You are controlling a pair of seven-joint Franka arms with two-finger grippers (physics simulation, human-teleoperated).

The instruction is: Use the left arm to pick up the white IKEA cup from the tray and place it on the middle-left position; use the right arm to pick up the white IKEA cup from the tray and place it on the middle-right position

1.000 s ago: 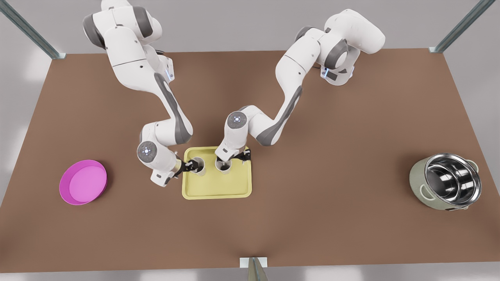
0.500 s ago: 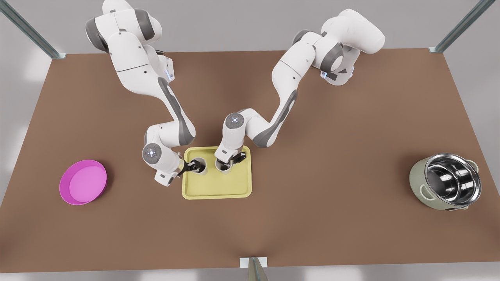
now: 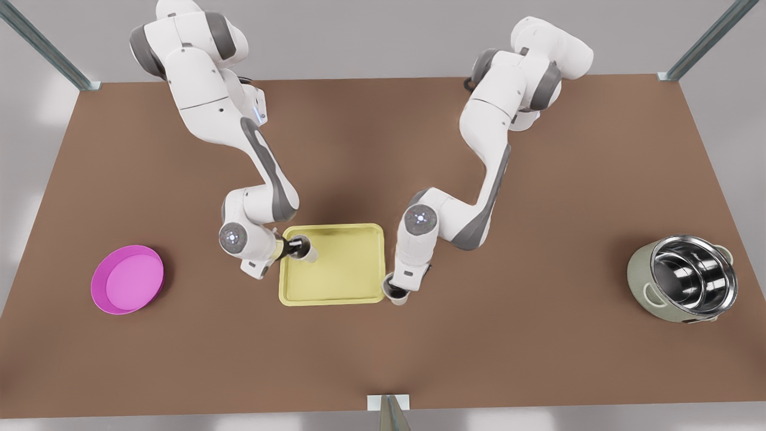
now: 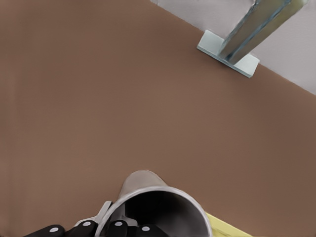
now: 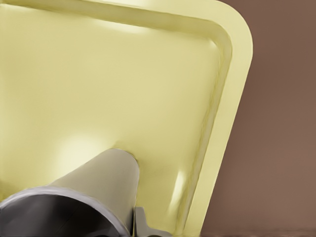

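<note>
Carry step. My left fingers (image 4: 117,228) clamp left cup (image 3: 395,294) beside the tray's (image 3: 333,297) lower-right corner. My right fingers (image 3: 291,245) clamp right cup (image 3: 306,251) over its left edge. Next: swing outward, lower onto tabletop (image 3: 491,335).

Pale yellow tray (image 3: 353,269), low-rimmed with rounded corners, is lying flat mid-counter (image 3: 538,335). First white cup (image 3: 303,249) is hanging tilted over the tray's far-left part, on the front view's left. Second white cup (image 3: 395,294) is hanging just beyond the tray's near-right corner, over bare brown counter.
</note>
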